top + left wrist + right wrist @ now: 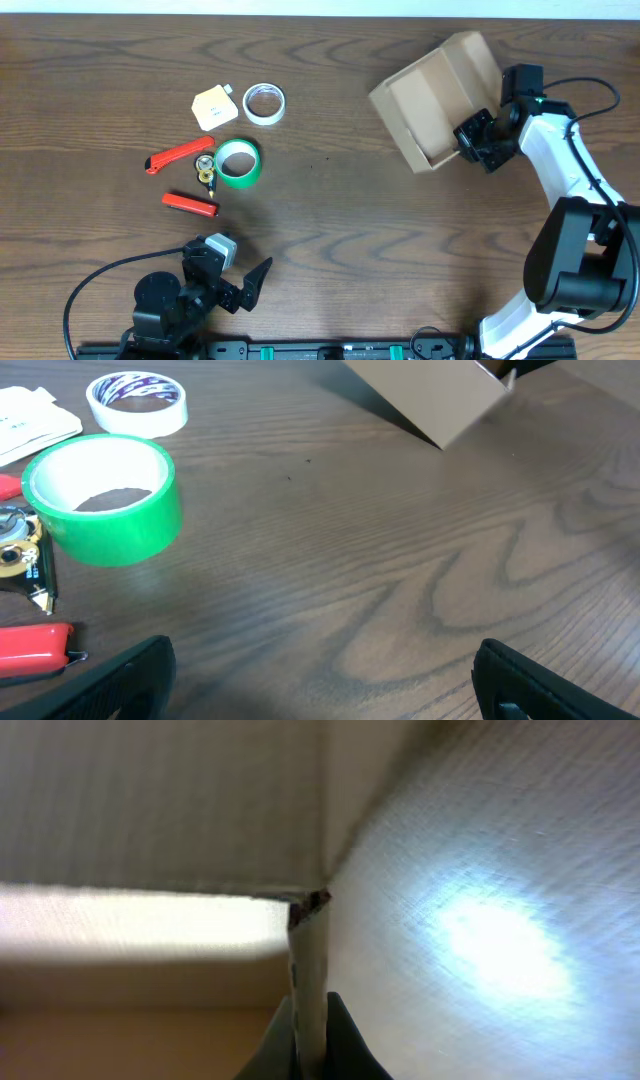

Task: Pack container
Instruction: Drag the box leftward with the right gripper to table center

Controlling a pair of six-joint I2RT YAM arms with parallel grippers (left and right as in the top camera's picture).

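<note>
Right gripper (pixel 478 140) is pressed together on a wall edge of the container (pixel 435 95). The wrist view shows the cardboard edge (pixel 308 960) sandwiched between the fingers, close to a corner seam. So the container sits right at this gripper, with its body extending away from the fingertips. It looks tipped rather than flat on the desk (pixel 340 220); we can't tell how much of the base touches.

Left gripper (pixel 248 285) is spread wide, holds nothing and hovers low over the desk. The loose items lie ahead of it and off to its left:
- A red tool (pixel 190 204) is nearest.
- The green tape roll (pixel 238 162) comes next, with a small brass piece (pixel 205 172) just beside it.
- Beyond those are a red cutter (pixel 180 156), a white tape roll (pixel 265 103) and a pale card (pixel 213 107).

All of them are well apart from the container.

Our read is that the step in hand is squaring the container up for loading. Notes:
- The bite is on thin cardboard. We move slowly and pull along the wall plane, not across it, or the wall may fold or tear at the seam.
- We set the base flat with the opening up and the lid flap laid back clear of the mouth before letting go.
- If reach allows, we bring the container closer to the left gripper's side, since the gap to the items is long.
- We use the pinch as an anchor while the left gripper takes the green roll first. It lies flat with the hole up, so it's an easy grab across the rim.
</note>
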